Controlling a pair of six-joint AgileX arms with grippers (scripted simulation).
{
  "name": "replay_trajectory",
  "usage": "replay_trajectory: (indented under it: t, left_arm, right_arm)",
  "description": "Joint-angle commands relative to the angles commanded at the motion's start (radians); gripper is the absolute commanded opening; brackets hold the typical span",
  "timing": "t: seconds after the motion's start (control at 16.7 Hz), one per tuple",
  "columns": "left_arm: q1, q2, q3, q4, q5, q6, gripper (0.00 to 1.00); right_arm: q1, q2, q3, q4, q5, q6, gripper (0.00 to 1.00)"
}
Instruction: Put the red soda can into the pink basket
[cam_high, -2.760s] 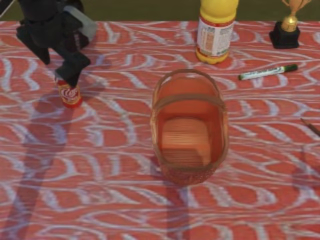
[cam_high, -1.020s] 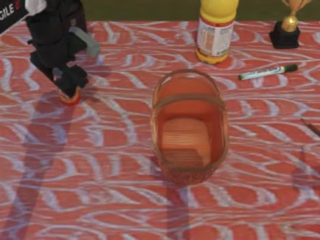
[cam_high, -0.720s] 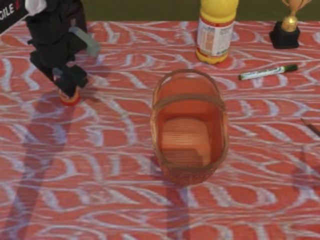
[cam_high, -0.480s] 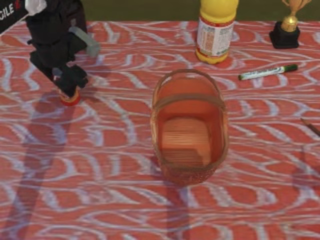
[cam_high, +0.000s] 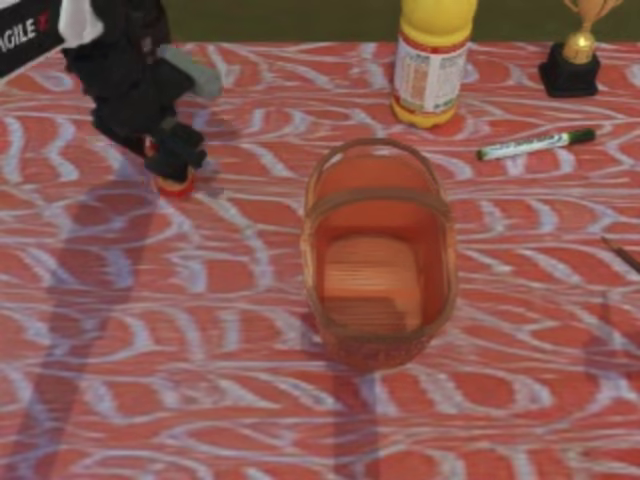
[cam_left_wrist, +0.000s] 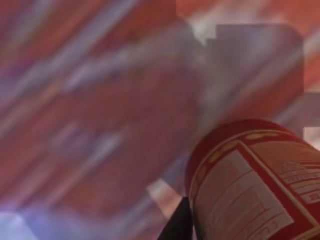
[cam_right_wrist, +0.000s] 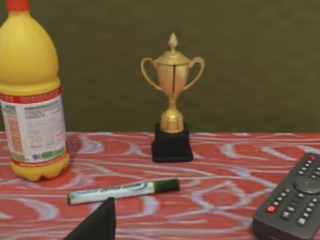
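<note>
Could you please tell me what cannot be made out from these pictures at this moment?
- Red soda can: in the top view the left pincer covers all but its base.
- Pink basket: absent from both wrist views.
- Right pincer: outside the top view; the right wrist view shows only a dark tip.
- Remote control: cut off by the right wrist view's edge.

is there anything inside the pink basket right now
No, the top view looks straight into the pink basket and shows only its bare woven floor, while the red soda can is off at its left.
</note>
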Motion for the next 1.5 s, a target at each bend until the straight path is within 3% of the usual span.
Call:
replay_trajectory:
  t: [0.24, 0.72, 0.96, 1.2, 1.5]
  left_arm:
    - [-0.031, -0.065, -0.146, 0.344, 0.214, -0.104, 0.0]
    - [-0.101, -0.262, -0.497, 1.184, 0.729, -0.362, 0.0]
    - [-0.129, -0.354, -0.654, 1.519, 0.948, -0.472, 0.0]
    - [-0.145, -0.415, -0.754, 1.704, 1.082, -0.539, 0.0]
    - [-0.147, -0.426, -0.771, 1.732, 1.104, -0.55, 0.0]
  right_arm:
    - [0.0, 0.0, 0.0, 0.0, 0.0, 0.0, 1.0]
    - [0.0, 0.0, 0.0, 0.0, 0.0, 0.0, 1.0]
    - [0.0, 0.0, 0.0, 0.0, 0.0, 0.0, 1.0]
    - [0.0, 0.0, 0.0, 0.0, 0.0, 0.0, 1.0]
    - [0.0, 0.0, 0.0, 0.0, 0.0, 0.0, 1.0]
